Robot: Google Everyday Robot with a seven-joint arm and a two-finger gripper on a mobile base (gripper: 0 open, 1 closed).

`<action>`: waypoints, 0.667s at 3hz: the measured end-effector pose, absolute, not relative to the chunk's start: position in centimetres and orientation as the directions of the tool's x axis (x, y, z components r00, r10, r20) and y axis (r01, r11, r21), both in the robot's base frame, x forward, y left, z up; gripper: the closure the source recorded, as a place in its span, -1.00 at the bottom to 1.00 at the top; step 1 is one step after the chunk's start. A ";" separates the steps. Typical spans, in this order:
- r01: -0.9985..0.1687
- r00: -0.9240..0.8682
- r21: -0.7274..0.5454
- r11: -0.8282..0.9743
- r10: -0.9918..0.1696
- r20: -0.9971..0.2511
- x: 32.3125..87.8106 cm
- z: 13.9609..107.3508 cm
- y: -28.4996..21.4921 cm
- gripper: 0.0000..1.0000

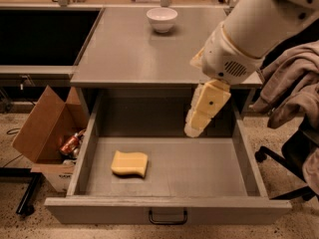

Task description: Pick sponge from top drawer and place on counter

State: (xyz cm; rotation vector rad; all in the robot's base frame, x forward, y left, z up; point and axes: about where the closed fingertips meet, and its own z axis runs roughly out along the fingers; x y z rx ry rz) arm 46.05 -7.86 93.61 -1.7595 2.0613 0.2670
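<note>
The pale-yellow sponge point(129, 164) lies flat in the front left part of the open top drawer point(169, 214), which has a dark handle on its front. The grey counter point(124, 54) sits above and behind the drawer. My gripper point(195, 128) hangs from the white arm and points down over the drawer's back right part, well to the right of the sponge and above the drawer floor. It holds nothing that I can see.
A white bowl point(162, 19) stands at the back of the counter. An open cardboard box point(47, 133) with items sits on the floor to the left. A chair draped with cloth point(294, 93) stands to the right. A wooden bench runs behind.
</note>
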 end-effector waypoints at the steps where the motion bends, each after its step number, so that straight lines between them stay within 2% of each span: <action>1: -0.975 -0.116 -0.126 0.185 -0.898 -0.424 46.1 93.5 -7.7 -1.00; 2: -0.977 -0.098 -0.136 0.163 -0.915 -0.393 46.9 89.6 -7.1 -1.00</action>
